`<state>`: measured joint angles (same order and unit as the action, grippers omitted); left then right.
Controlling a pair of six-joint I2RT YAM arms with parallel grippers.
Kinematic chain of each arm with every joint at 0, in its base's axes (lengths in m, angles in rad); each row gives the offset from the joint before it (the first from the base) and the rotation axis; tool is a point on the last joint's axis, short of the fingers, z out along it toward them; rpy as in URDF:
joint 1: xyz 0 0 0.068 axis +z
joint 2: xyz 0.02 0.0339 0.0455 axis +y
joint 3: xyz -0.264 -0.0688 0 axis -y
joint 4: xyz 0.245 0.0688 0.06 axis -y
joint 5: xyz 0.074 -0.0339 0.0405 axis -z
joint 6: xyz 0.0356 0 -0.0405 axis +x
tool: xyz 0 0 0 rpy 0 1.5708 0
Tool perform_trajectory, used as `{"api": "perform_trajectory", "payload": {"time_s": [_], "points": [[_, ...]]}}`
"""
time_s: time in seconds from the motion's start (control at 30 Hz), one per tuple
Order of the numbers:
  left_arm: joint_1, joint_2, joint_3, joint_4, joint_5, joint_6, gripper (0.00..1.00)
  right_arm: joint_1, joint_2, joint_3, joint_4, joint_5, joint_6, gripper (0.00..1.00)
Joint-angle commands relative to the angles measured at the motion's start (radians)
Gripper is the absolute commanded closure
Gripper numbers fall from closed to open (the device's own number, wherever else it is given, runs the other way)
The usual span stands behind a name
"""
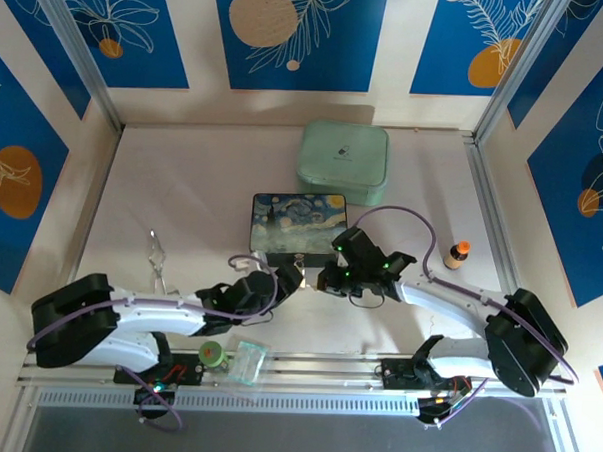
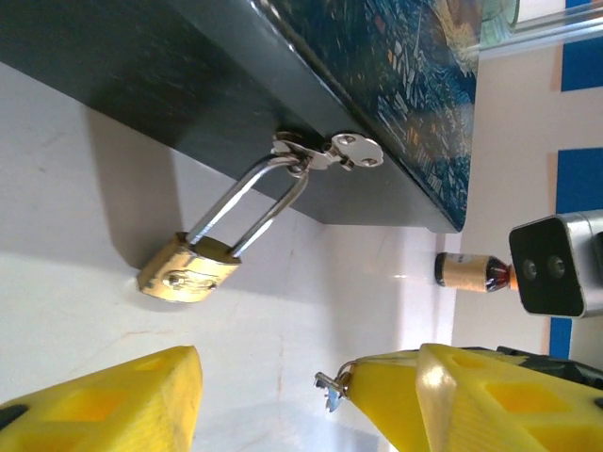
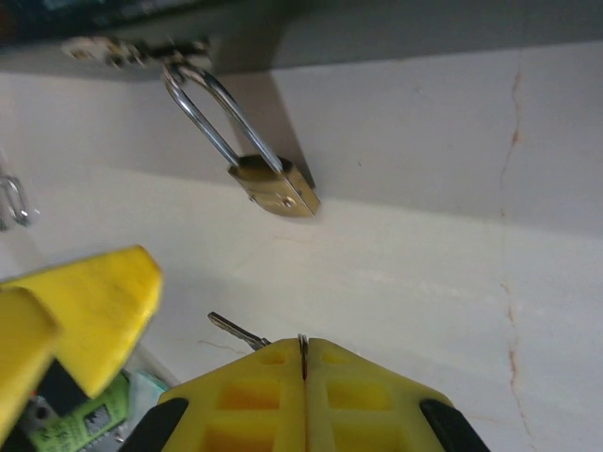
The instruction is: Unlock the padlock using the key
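This is a robot test lab. A white table (image 1: 182, 201) sits inside walls (image 1: 300, 36) with blue leaf pictures at 9, 12 and 3 o'clock. Two robot arms (image 1: 147, 314) are bolted to a metal rail (image 1: 315, 365) at 6 o'clock.

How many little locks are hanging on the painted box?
1. The padlock hangs from the hasp on the near side of the painted box, its body resting on the table. The box's far sides are hidden.
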<state>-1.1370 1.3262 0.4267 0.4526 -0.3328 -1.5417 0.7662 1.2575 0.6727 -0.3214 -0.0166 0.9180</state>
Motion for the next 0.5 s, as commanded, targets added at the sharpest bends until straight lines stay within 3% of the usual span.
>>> {"api": "perform_trajectory", "payload": {"time_s": [0.0,0.27,0.47], "points": [[-0.023,0.068,0.042,0.122,-0.048,-0.055,0.44,-0.007,-0.02,-0.013,0.042,-0.046,0.051,0.94],[-0.042,0.179,0.052,0.24,-0.057,-0.085,0.72,-0.019,-0.044,-0.051,0.103,-0.079,0.088,0.93],[-0.044,0.148,0.053,0.171,-0.083,-0.073,0.93,-0.025,-0.045,-0.06,0.122,-0.096,0.092,0.93]]}}
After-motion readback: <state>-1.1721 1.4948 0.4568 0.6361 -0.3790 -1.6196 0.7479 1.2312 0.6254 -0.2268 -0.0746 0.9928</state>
